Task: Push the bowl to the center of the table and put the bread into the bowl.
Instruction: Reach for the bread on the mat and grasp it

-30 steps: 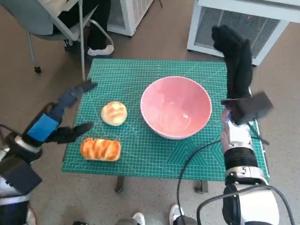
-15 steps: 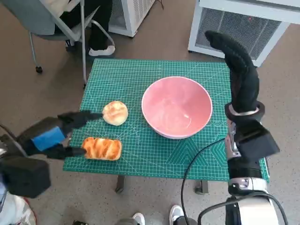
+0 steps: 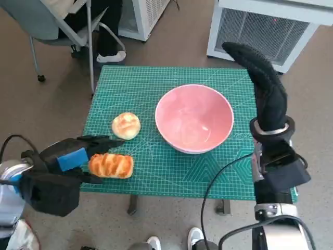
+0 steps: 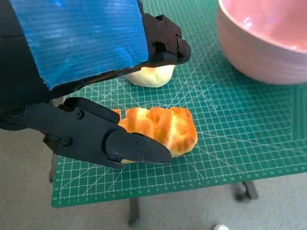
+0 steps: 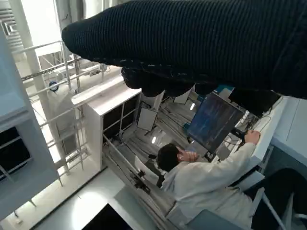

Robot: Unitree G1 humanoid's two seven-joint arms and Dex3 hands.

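— Left wrist view first: what's the left hand [image 4: 91, 86] doing?
— Its fingers [image 4: 139, 149] are spread wide and hold nothing. The braided bread [image 4: 160, 129] lies on the green tabletop [image 4: 249, 124] in the gap between them, the lower one just in front of the loaf; whether it touches, I cannot tell. The round bun [image 4: 151, 75] sits just beyond the upper finger.
— And the pink bowl [image 3: 194, 119]?
— Well apart from those fingers, past the bun, near the middle of the tabletop, upright.
— The right hand [image 3: 263, 88]?
— Raised beside the bowl's right side, gloved fingers stretched out straight, gripping nothing. A person [image 5: 201, 177] at a screen shows behind it in its own view.
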